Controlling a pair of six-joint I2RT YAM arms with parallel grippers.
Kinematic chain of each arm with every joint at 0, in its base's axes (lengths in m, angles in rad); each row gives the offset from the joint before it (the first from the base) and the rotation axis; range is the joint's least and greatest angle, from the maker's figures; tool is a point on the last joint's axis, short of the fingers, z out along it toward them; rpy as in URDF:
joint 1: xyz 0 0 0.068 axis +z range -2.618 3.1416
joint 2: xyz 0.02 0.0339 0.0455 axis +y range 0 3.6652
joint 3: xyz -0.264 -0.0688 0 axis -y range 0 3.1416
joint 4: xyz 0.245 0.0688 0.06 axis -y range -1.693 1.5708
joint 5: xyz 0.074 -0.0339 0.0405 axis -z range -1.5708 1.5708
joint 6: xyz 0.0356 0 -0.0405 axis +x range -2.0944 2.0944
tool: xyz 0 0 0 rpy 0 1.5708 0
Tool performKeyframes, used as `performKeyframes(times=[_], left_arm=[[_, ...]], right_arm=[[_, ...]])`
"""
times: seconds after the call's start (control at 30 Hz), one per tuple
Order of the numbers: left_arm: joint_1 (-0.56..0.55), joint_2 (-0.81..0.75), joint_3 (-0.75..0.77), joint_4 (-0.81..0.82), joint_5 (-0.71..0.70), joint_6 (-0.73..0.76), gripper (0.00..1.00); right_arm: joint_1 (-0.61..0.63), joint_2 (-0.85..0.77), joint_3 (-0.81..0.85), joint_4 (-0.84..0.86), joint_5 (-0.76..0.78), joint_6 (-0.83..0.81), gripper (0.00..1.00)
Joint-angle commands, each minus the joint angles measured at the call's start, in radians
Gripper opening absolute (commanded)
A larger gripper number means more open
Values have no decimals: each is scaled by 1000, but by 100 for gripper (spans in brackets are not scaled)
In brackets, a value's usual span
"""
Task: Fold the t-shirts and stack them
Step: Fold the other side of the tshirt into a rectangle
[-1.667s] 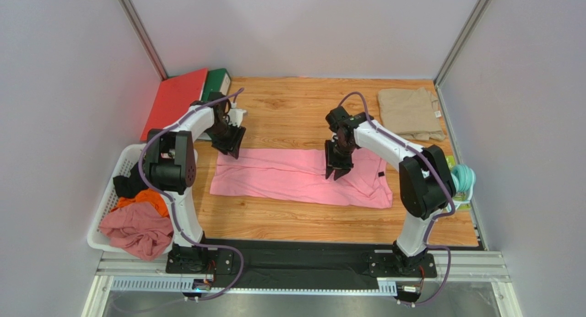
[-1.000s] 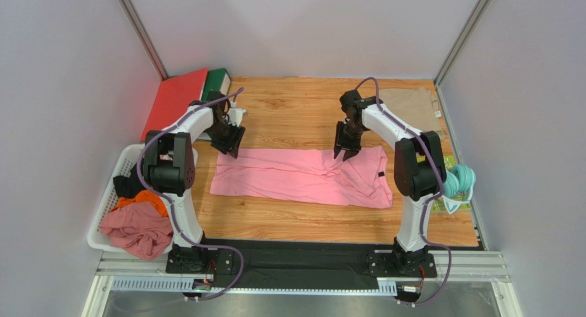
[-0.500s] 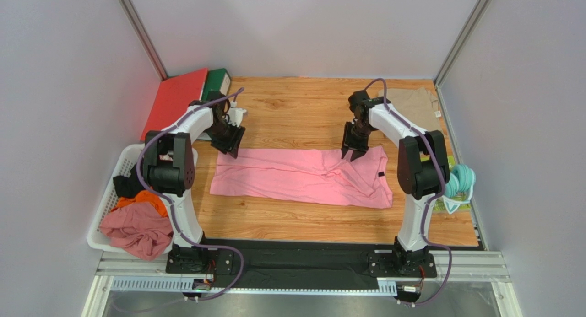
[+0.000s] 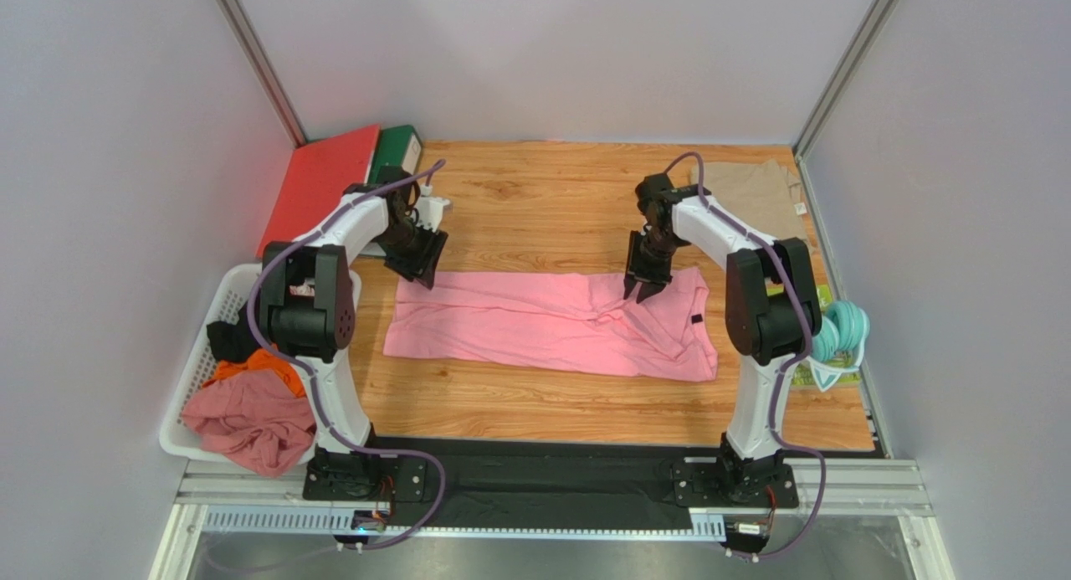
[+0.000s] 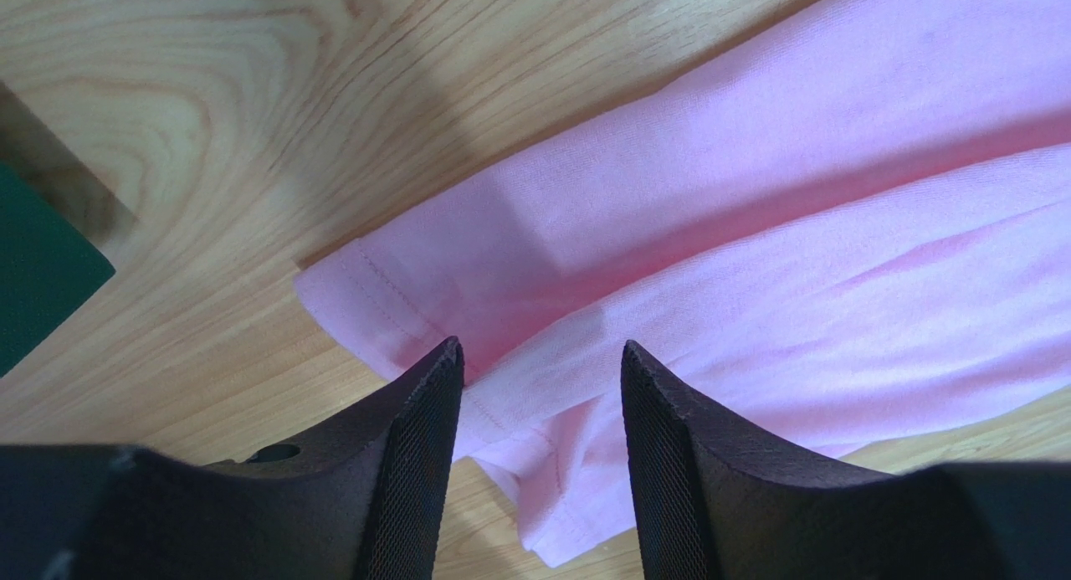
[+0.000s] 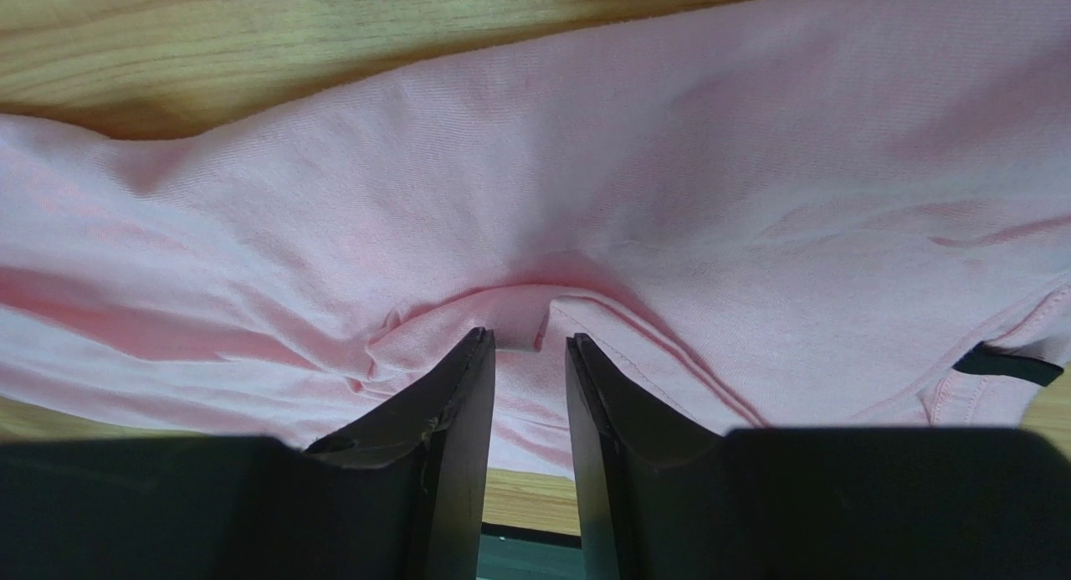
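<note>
**Pink tee mid-fold, both claws at its upper edge**

On the pale wooden surface (image 4: 541, 204), the light pink cloth t-shirt (image 4: 541, 329) lies as a long band across the middle of the overhead frame, rumpled toward its right end. The folded khaki-beige cloth t-shirt (image 4: 752, 204) sits at upper right. The left claw (image 5: 541, 360), fingers apart, straddles the pink hem corner. The right claw (image 6: 526, 342), fingers still apart, is closing over a pucker of pink cloth. The pink fold seems unfinished. The next move probably needs both claws to close, then an even lift.
</note>
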Motion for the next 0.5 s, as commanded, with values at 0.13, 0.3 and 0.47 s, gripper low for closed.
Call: performKeyframes(times=[0.13, 0.3, 0.47], left_arm=[[-6, -58, 14, -24, 11, 18, 56], [-6, -55, 9, -24, 12, 20, 56], [-6, -58, 3, -22, 11, 21, 56]], right_arm=[[2, -3, -18, 49, -28, 15, 25], [3, -11, -5, 41, -26, 17, 6], [5, -37, 9, 26, -34, 18, 0]])
